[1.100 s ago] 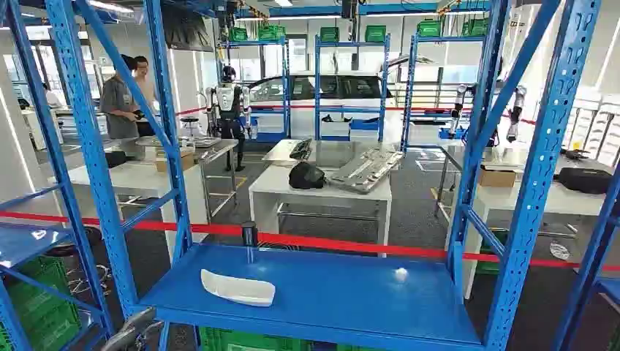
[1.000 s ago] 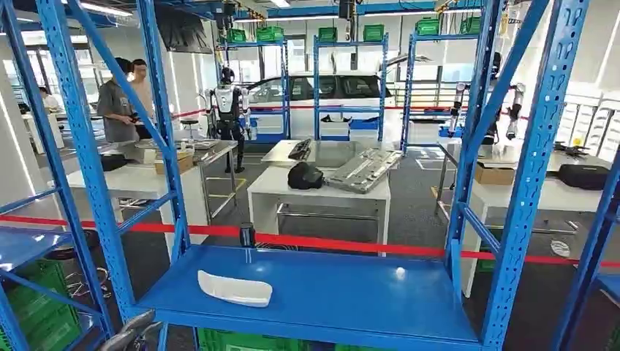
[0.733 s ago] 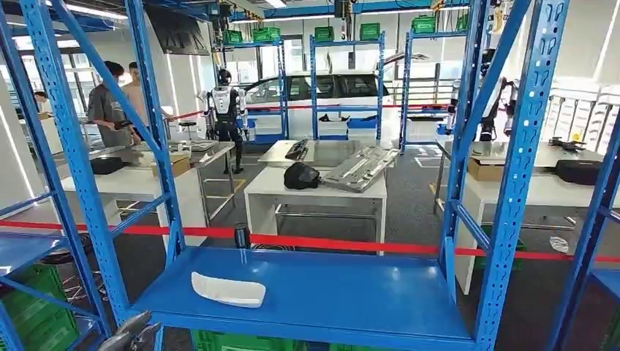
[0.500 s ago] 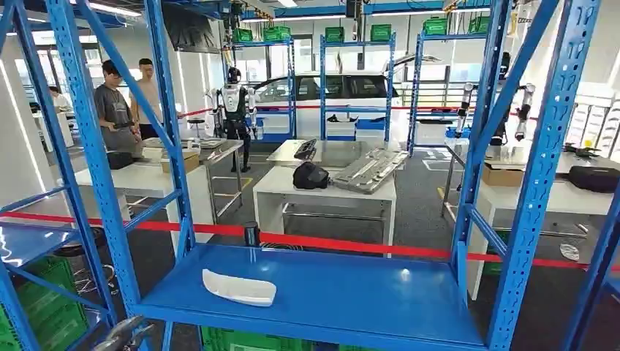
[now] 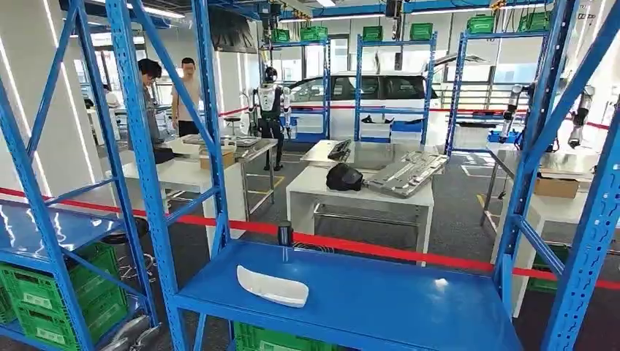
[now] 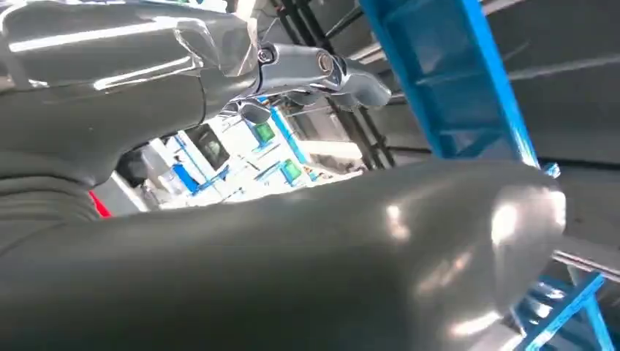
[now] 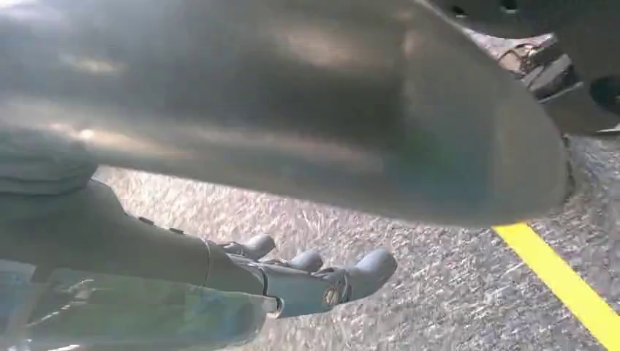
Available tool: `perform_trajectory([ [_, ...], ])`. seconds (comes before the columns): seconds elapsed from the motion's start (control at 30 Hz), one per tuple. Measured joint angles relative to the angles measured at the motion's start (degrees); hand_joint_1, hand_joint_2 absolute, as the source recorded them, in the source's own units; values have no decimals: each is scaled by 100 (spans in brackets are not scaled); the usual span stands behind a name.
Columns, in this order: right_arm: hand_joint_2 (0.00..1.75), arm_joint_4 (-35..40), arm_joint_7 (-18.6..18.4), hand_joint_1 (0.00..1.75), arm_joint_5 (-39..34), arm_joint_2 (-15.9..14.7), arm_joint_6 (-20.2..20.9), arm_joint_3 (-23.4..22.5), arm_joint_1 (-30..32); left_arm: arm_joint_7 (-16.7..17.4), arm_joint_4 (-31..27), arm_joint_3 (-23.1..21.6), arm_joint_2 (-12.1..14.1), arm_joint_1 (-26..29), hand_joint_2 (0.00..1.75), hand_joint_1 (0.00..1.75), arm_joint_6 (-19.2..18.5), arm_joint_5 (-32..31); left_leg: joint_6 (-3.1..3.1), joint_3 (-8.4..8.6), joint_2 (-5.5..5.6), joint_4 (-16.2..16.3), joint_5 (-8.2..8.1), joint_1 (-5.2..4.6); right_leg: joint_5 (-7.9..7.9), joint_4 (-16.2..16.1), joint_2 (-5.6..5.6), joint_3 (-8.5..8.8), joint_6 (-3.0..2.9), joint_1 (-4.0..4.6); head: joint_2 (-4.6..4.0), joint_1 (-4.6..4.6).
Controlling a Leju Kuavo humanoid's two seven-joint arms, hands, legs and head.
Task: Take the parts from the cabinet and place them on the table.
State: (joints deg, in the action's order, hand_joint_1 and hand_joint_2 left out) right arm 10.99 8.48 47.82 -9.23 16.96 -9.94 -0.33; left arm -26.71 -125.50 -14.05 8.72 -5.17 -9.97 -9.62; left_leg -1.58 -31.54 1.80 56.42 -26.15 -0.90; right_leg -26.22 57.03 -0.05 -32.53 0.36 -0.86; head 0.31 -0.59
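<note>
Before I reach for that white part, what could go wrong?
The part lies near the shelf front edge, so a nudge might push it off. The left hand hangs low beside a blue upright and could clip it rising. The right hand hangs over the floor, far from helping.

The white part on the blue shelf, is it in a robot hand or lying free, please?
Lying free: the white part rests flat on the blue shelf, nothing touching it.
</note>
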Motion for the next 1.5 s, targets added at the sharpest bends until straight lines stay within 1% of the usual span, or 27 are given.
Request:
perform_trajectory([
  [0.07,0,0,-11,0,-4,7,0,0,-9,5,-33,0,-11,4,0,0,-2,-17,50,-5,-3,19,-28,23,22,-19,0,20,-71,-43,0,0],
  [0.13,0,0,-7,0,-4,0,2,0,-9,15,-83,2,-18,2,0,0,0,-24,139,-196,-95,429,-292,53,7,-23,-2,48,-130,-57,0,-24],
  [0.2,0,0,6,0,-4,0,2,-2,-9,31,-88,4,-24,13,0,0,0,-24,204,-689,-131,1407,-724,100,-8,-21,-5,52,-147,-50,0,-24],
  [0.27,0,0,6,0,-2,-2,0,-2,-7,35,-88,7,-24,33,0,0,0,-24,223,-1024,-154,1942,-800,121,-20,-20,-9,58,-157,-42,2,-29],
  [0.33,0,0,6,0,-2,-4,0,-2,-9,37,-90,7,-26,33,0,0,-2,-24,196,-787,-157,1345,-361,126,-43,-20,-4,99,-151,-33,0,-31],
  [0.4,0,2,6,0,-2,-2,0,-2,-8,37,-101,9,-26,28,0,0,-2,-24,90,-249,-181,247,149,93,-78,-26,0,158,-132,-21,0,-33],
  [0.43,0,2,6,0,-2,15,0,-2,-9,37,-114,13,-29,24,0,0,-2,-24,64,-156,-209,66,53,63,-92,-28,0,162,-110,11,0,-22],
  [0.53,0,2,9,0,-2,9,-2,-2,-15,42,-129,13,-31,26,0,0,-2,-26,16,-169,-183,55,54,21,-109,-58,-22,170,-25,-6,0,-31],
  [0.63,0,2,9,0,-2,2,-2,-2,-25,42,-171,11,-48,16,0,0,-2,-26,-72,32,-175,-174,141,78,-204,72,-23,132,15,11,0,-20],
  [0.7,0,2,7,0,0,-21,-15,-4,-28,44,-168,11,-48,35,0,0,-11,-24,-99,37,-174,-174,141,69,-598,1057,-13,-394,-49,1,2,0],
  [0.77,0,2,6,0,4,-24,-24,-2,-12,39,-166,11,-55,43,0,0,-20,-11,-116,36,-157,-171,122,59,-768,1810,-12,-856,-22,-3,2,-2],
  [0.8,0,2,4,0,20,-22,-37,-2,-9,31,-162,7,-64,48,0,0,-28,0,-109,50,-141,-169,107,58,-685,1777,-12,-894,22,-9,0,6],
  [0.83,0,2,2,0,26,-26,-37,-2,-3,7,-151,4,-63,49,0,0,-28,26,-98,77,-130,-167,88,58,-480,1447,-12,-764,94,-18,2,6],
  [0.9,0,2,0,0,53,-61,-35,-2,-4,-48,-109,4,-61,50,0,0,-20,85,-55,136,-111,-132,23,61,-14,361,-14,-266,210,-48,0,17],
  [0.93,0,0,0,0,59,-81,-31,-2,-2,-61,-96,2,-61,50,0,0,-15,100,-18,136,-111,-89,-25,46,83,-3,-20,-124,184,-58,0,24],
  [1.0,0,-2,-7,0,79,-105,-7,-2,-4,-87,-83,-2,-59,64,0,0,-6,109,31,119,-104,-44,-102,5,69,17,-1,-77,12,-30,0,9],
  [1.07,0,-2,-7,0,116,-107,11,0,13,-109,-68,-13,-61,86,0,0,0,122,67,131,-107,-42,-132,24,48,14,1,-74,-71,-7,0,4],
  [1.1,0,-2,-7,0,129,-107,20,0,17,-125,-59,-13,-57,109,0,0,9,122,91,124,-108,-16,-172,46,51,5,1,-44,-103,-72,2,6],
  [1.13,0,-2,-9,0,144,-120,28,0,26,-153,-46,-15,-55,134,0,0,29,111,138,55,-127,159,-264,53,30,0,4,-13,-135,-58,0,-2],
  [1.17,0,-2,-11,0,155,-120,46,0,23,-183,-18,-20,-48,137,0,0,48,99,176,-118,-145,516,-431,69,12,0,4,11,-163,-55,0,-15],
  [1.23,0,-2,-61,0,168,-109,70,2,8,-214,78,-22,-35,160,0,0,68,59,225,-693,-151,1517,-811,106,-22,1,3,31,-202,-34,0,-20],
  [1.27,0,-2,-77,0,171,-100,81,2,5,-214,118,-26,-31,181,0,0,70,55,229,-932,-152,1867,-877,113,-43,2,3,44,-204,-23,0,-22],
  [1.33,0,-2,-134,0,175,-61,109,4,-9,-203,184,-37,-29,190,0,0,70,24,195,-1003,-154,1748,-593,108,-84,1,8,104,-211,6,0,-24],
  [1.4,0,-2,-179,0,181,-2,144,7,-42,-159,221,-55,-29,178,0,0,59,-7,56,-565,-153,701,53,63,-139,-5,21,213,-219,63,0,-31],
  [1.43,0,-2,-188,0,184,48,164,7,-49,-151,234,-68,-22,149,0,0,48,-7,-89,-351,-159,207,272,-6,-164,-16,27,234,-222,45,0,-26],
  [1.47,0,0,-199,0,186,112,179,11,-57,-149,260,-81,-15,119,0,0,42,2,-141,-284,-220,116,157,-23,-195,-14,23,250,-186,113,0,-13],
  [1.5,0,-2,-197,0,184,107,192,11,-71,-144,289,-98,-2,79,0,0,29,20,-139,-276,-243,80,144,-57,-208,-41,19,246,-167,59,0,-31],
])
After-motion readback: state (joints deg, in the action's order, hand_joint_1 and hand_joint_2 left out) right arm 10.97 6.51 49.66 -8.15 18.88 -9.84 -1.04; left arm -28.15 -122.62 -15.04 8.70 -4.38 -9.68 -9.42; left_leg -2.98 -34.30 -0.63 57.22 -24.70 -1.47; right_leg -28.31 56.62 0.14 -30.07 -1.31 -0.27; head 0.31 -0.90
